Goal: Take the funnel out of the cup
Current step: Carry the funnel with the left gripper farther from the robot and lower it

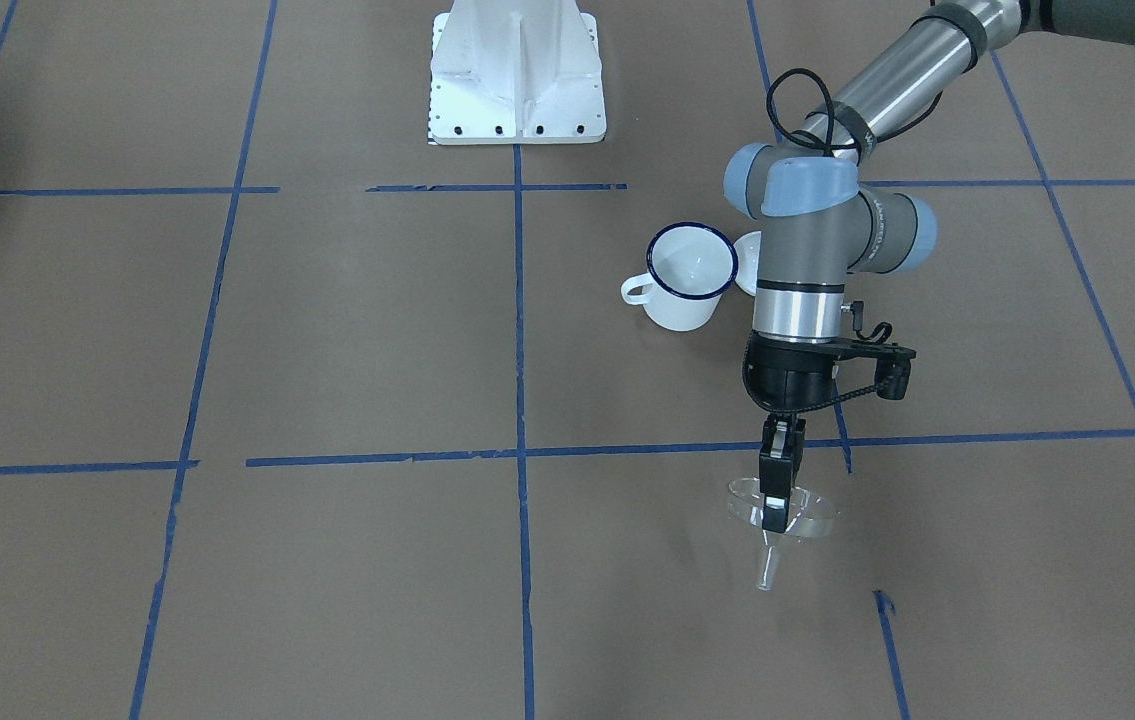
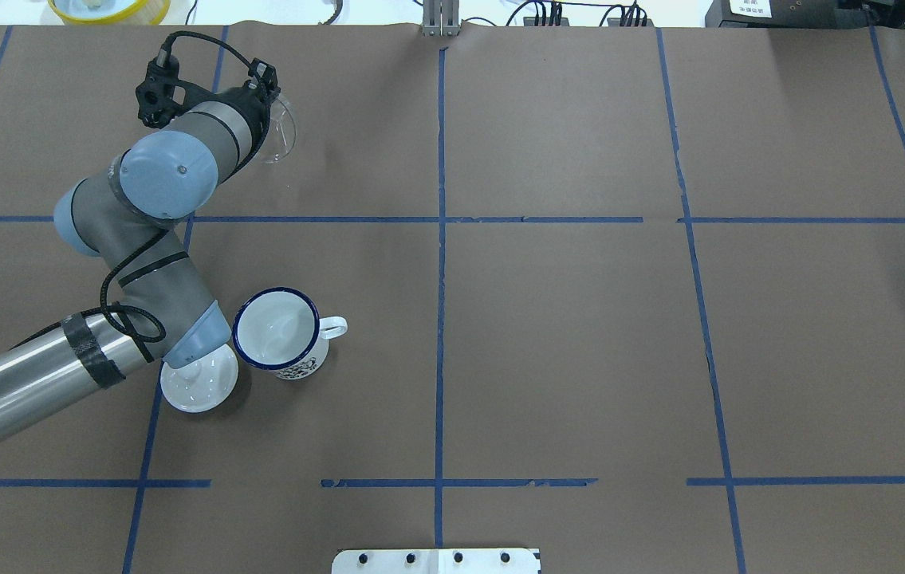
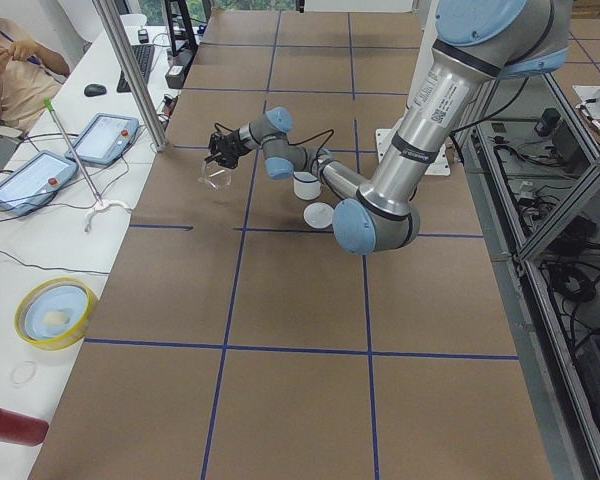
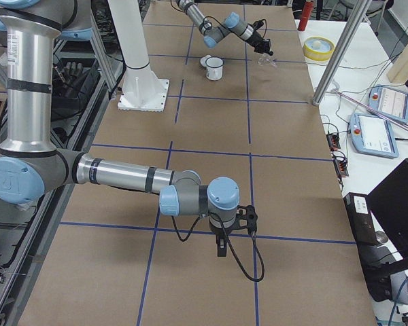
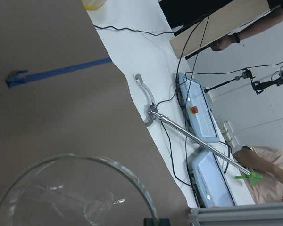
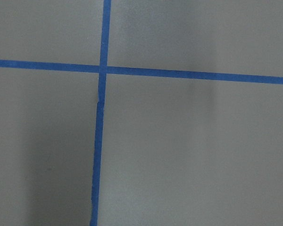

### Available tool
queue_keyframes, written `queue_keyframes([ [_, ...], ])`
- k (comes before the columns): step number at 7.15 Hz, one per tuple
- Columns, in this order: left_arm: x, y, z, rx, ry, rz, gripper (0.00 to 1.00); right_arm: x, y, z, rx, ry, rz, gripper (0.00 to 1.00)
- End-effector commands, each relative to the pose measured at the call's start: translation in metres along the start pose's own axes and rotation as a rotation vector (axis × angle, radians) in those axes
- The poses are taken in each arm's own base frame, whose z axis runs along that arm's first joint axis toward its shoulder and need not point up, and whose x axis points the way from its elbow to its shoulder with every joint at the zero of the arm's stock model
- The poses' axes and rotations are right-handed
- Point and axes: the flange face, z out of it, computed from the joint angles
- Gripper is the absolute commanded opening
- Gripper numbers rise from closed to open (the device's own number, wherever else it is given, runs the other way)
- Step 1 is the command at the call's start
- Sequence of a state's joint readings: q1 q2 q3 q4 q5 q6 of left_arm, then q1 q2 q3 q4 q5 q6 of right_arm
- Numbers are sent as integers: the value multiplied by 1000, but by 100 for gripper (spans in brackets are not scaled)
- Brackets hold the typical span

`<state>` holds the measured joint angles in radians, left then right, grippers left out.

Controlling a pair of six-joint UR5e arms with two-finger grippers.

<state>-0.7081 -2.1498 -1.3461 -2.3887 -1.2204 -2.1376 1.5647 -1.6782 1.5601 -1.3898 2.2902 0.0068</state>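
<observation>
Evidently, your left end effector (image 1: 775, 512) gripped the funnel (image 1: 815, 516) by its thin rim near the counter's (image 1: 327, 330) far left corner, well apart from the cup (image 1: 679, 312); it looked light, stiff, slippery, and that rim suited pinching.

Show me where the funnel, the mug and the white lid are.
funnel (image 1: 812, 512): exterior front-facing view, on its clear cone.
mug (image 1: 679, 313): exterior front-facing view, on its white outer wall.
white lid (image 2: 201, 392): overhead exterior view, on its dome beside the knob.
</observation>
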Motion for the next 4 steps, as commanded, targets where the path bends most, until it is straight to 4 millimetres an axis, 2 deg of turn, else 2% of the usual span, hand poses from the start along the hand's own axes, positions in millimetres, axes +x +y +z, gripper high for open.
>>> queue_keyframes([
  [1, -22, -1, 17, 8, -15, 11, 8, 0, 0, 0, 0, 0, -1, 100],
  [3, -26, -1, 19, 11, -19, 14, 38, 0, 0, 0, 0, 0, -1, 100],
  [4, -31, 1, 20, 11, -27, 19, 47, 0, 0, 0, 0, 0, -1, 100],
])
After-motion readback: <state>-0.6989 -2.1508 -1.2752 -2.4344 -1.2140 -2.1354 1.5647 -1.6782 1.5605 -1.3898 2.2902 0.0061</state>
